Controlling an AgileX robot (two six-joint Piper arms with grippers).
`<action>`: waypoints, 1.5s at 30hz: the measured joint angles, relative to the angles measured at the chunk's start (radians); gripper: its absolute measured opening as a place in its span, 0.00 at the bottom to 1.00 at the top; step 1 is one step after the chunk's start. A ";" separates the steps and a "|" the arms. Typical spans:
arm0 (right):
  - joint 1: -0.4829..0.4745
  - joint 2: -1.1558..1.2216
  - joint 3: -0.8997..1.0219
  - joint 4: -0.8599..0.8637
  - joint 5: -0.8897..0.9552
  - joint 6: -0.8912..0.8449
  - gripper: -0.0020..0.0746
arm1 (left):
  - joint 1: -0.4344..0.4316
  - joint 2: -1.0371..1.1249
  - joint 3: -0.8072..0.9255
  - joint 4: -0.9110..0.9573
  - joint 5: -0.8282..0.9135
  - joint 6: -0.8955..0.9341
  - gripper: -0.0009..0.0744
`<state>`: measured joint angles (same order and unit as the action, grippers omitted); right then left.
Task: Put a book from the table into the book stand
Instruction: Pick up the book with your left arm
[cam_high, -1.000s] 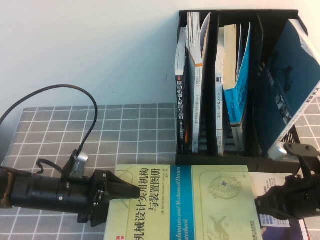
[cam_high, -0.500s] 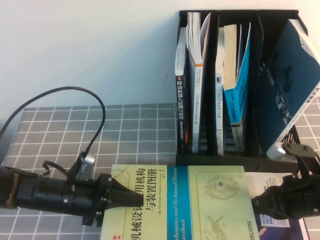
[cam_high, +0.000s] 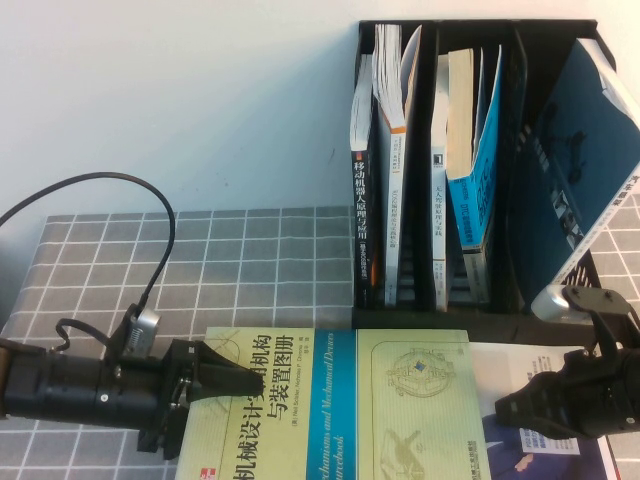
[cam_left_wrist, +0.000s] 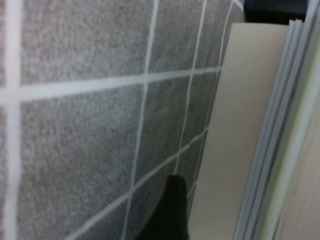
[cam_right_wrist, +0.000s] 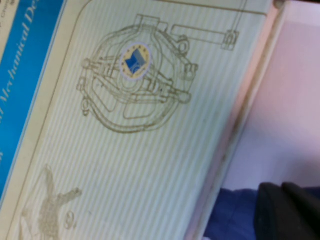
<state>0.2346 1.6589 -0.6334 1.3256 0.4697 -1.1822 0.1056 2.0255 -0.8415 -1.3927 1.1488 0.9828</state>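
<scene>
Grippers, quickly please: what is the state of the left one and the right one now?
Left end effector: open, its fingers around the book's left edge.
Right end effector: at the book's right edge; state cannot be told.

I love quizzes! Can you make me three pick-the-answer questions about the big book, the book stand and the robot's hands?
1. Where is the big book?
A. flat on the table
B. in the book stand
C. on the floor

2. How many sections has the book stand?
A. one
B. three
C. six

3. What is the left gripper doing?
A. hanging high up
B. open at the book's left edge
C. holding a cup

Answers:
1 A, it lies on the grid cloth.
2 B, two dividers split it.
3 B, one finger lies over the cover.

The right gripper sits at the book's right edge.
</scene>
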 joint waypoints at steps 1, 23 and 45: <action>0.000 0.000 0.000 0.000 0.000 0.000 0.02 | 0.001 0.000 0.000 0.003 0.000 -0.002 0.88; 0.000 0.000 0.000 0.000 0.000 -0.008 0.02 | 0.025 -0.002 -0.006 0.044 0.016 -0.030 0.49; 0.006 -0.438 -0.094 -0.124 -0.293 -0.042 0.02 | 0.023 -0.539 0.003 0.080 -0.037 -0.281 0.27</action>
<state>0.2404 1.2205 -0.7274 1.2019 0.1768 -1.2238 0.1286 1.4862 -0.8383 -1.3126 1.1123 0.7018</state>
